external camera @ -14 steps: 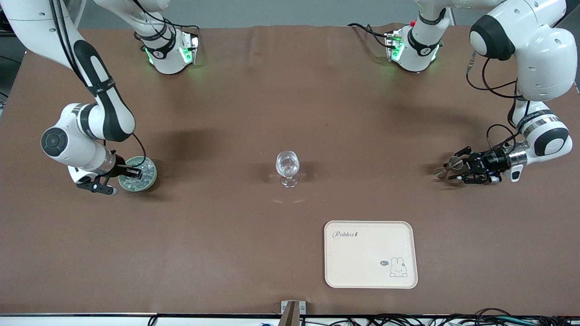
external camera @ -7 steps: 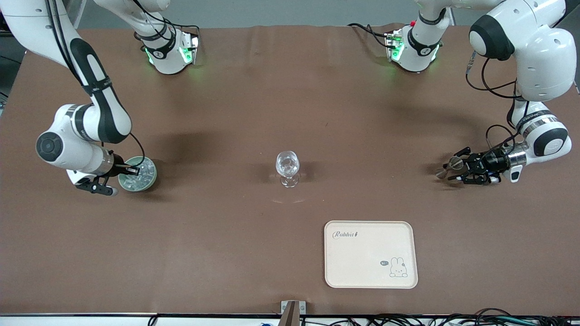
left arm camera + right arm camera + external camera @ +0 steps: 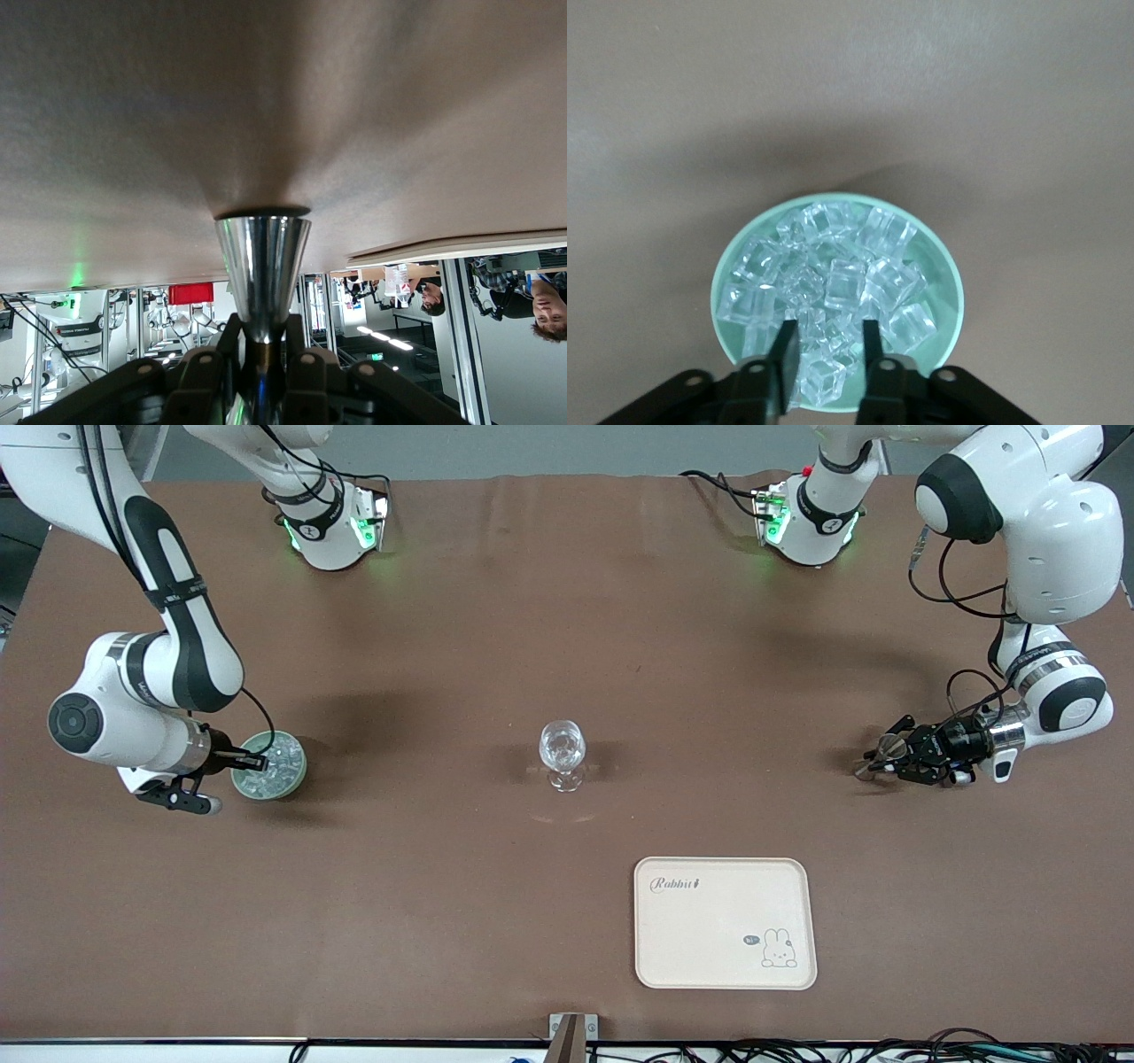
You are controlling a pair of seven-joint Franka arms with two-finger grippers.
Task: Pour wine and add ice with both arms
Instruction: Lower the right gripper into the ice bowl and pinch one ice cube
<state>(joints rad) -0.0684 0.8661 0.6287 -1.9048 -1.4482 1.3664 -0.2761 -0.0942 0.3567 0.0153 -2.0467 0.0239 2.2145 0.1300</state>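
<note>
Right wrist view: the ice (image 3: pixel 850 283) is many small clear cubes with whitish glints, heaped together.
Ice place: in the bowl (image 3: pixel 943 266), a round pale green one, standing on the table (image 3: pixel 443 646) toward the right arm's end.
Bowl fill: the cubes cover nearly all of the floor of the bowl; only the rim and some of the wall stay bare.
Right gripper (image 3: pixel 829 351): just over the edge of the bowl, its two fingers (image 3: pixel 786 350) stand a little apart with cubes seen between them; I cannot tell if any cube is gripped.
Left gripper (image 3: pixel 262 350): low over the table toward the left arm's end, closed on the narrow stem of a shiny metal cup (image 3: pixel 262 266).
Cup: a cone shape, lying sideways; what is inside I cannot tell.
Glass (image 3: pixel 562 751): clear, stemmed, upright near the middle of the table, well apart from both grippers.
Tray (image 3: pixel 725 921): cream colour with a rabbit drawing, nearer to the front camera than the glass.
</note>
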